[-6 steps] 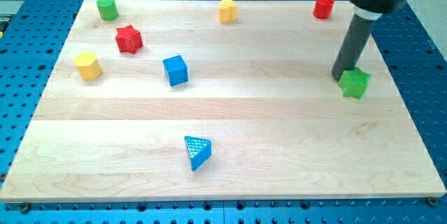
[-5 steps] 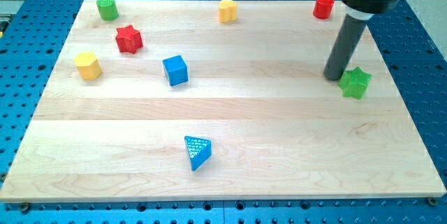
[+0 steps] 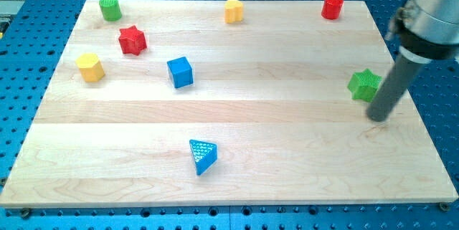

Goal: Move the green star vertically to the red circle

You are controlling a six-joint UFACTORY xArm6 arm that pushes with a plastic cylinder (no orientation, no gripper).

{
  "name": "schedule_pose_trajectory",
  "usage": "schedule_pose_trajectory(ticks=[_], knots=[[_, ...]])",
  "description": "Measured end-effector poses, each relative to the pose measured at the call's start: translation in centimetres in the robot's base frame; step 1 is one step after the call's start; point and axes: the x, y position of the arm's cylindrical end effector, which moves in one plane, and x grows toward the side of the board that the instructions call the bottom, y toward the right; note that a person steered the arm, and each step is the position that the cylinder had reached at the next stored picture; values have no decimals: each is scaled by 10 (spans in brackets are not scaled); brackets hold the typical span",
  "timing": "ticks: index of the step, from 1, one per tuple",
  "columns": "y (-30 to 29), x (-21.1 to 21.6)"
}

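The green star (image 3: 364, 84) lies near the board's right edge, about halfway down. The red circle (image 3: 332, 6) stands at the top right of the board, well above the star and a little to its left. My tip (image 3: 377, 117) rests on the board just below and to the right of the green star, with the rod passing close beside the star's right side. I cannot tell if the rod touches the star.
A green cylinder (image 3: 110, 8), red star (image 3: 133, 40), yellow block (image 3: 90, 66) and blue cube (image 3: 180, 72) lie at the left. Another yellow block (image 3: 234, 11) sits at top centre. A blue triangle (image 3: 202, 156) lies near the bottom. The wooden board (image 3: 237, 115) is surrounded by blue perforated table.
My tip has moved from the upper left of the green star around to its lower right. The star has stayed almost in place.
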Motion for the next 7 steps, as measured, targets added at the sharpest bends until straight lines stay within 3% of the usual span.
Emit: schedule_pose_trajectory(ticks=[2, 3, 4, 5, 7], knots=[[-6, -18], [-13, -4], [30, 16], [46, -7], [11, -30]])
